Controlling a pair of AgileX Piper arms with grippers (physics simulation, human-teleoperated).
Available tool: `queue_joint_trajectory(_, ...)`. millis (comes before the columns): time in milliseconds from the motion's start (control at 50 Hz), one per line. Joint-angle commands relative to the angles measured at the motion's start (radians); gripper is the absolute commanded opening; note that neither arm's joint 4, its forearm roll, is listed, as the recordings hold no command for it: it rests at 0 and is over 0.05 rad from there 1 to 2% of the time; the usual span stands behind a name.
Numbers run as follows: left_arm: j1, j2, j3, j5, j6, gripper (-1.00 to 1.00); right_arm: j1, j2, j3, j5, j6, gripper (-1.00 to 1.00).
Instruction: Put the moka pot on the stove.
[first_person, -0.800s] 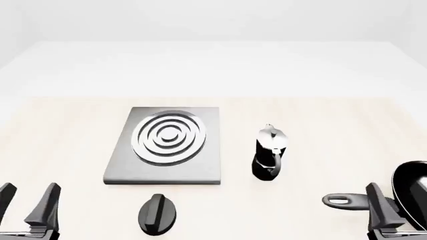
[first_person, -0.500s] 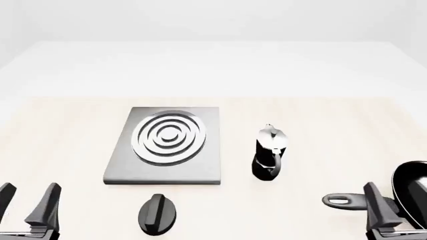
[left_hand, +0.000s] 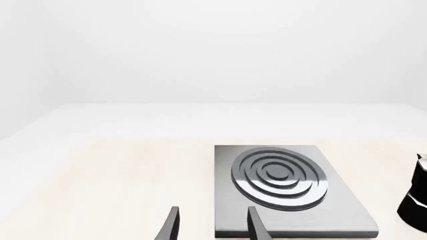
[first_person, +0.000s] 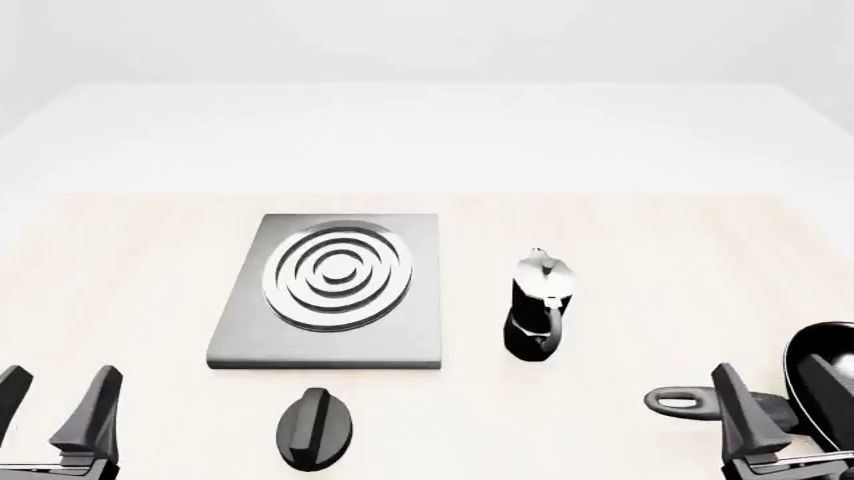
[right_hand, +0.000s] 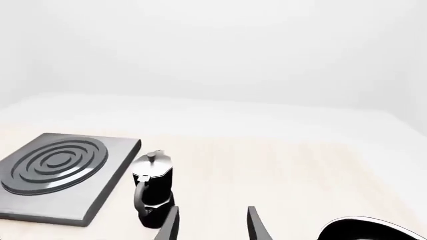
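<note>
The moka pot (first_person: 539, 303) stands upright on the table (first_person: 641, 250), just right of the stove (first_person: 330, 292) but apart from it, its black handle turned toward the near edge. Nothing rests on the stove's burner rings, so the transfer is not yet begun.

The right tool (first_person: 787, 420) sits at the near right corner, its 2 fingers spread apart and holding nothing; the right wrist view shows them open with bare table between, the pot ahead and to one side of their line. The left tool (first_person: 56, 410) is at the near left corner, likewise open and empty, well apart from the pot.

Risks from here, as I judge them:
- A frying pan (first_person: 801, 385) lies right beside the right tool, its handle pointing left across the likely path to the pot. A low sweep could catch that handle and drag the pan.
- The pot is tall, narrow and waisted; a sideways nudge from 1 finger before closing could tip it over.
- A black oval knob (first_person: 315, 429) lies near the stove's front edge; it matters only if the left arm reaches in.
- Gripping the shiny upper part could slip; the handle or waist looks safer.
</note>
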Motion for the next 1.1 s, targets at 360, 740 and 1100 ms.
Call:
queue_joint_trajectory(360,0.0,0.0,0.0,0.0,0.0,1.0,0.108,0.165,0.007,-0.161,-0.033,1.0)
queue_joint_trajectory(740,0.0,0.0,0.0,0.0,0.0,1.0,0.186,0.337,0.007,-0.322,-0.008,1.0)
queue_joint_trajectory(1100,0.0,0.0,0.0,0.0,0.0,1.0,0.247,0.503,0.007,-0.468,0.012,1.0)
